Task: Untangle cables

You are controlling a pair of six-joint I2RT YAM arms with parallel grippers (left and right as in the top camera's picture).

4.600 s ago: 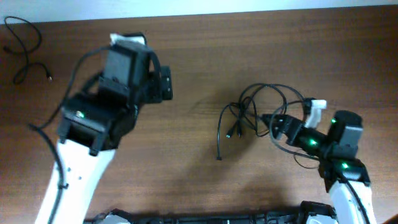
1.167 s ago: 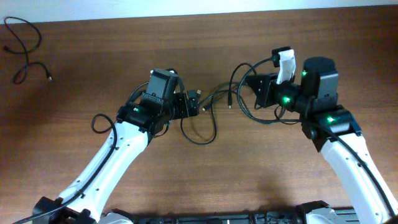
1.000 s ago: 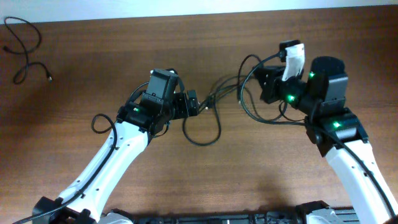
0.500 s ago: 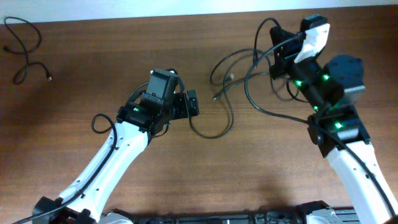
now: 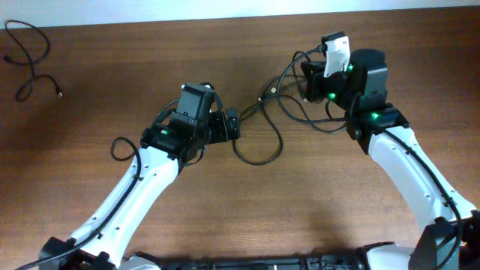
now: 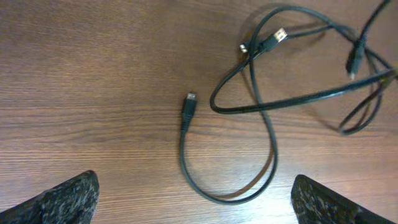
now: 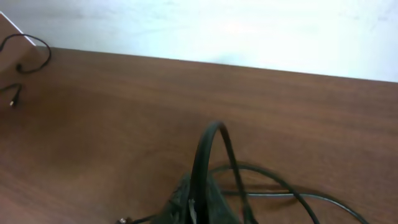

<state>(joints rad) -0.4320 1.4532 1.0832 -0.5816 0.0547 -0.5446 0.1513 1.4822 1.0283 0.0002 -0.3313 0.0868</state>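
Observation:
Thin black cables (image 5: 259,146) lie tangled on the wooden table between my two arms. In the left wrist view one cable (image 6: 186,149) ends in a small plug and curls into a loop. The knotted part (image 6: 298,68) lies further off to the right. My left gripper (image 5: 234,124) hovers at the loop's left end. It (image 6: 198,202) is open, with both fingertips (image 6: 68,198) wide apart and nothing between them. My right gripper (image 5: 306,78) is shut on a cable (image 7: 208,149), which arches up out of its closed fingers (image 7: 186,202).
A separate black cable (image 5: 30,52) lies at the table's far left corner and also shows in the right wrist view as a cable (image 7: 28,53) at the left edge. The table's far edge (image 5: 240,21) meets a white wall just behind the right gripper.
My right gripper swung up and away with its cable, dragging the tangle rightward away from the left gripper, then came back down and left. The left arm has moved down and stayed open.

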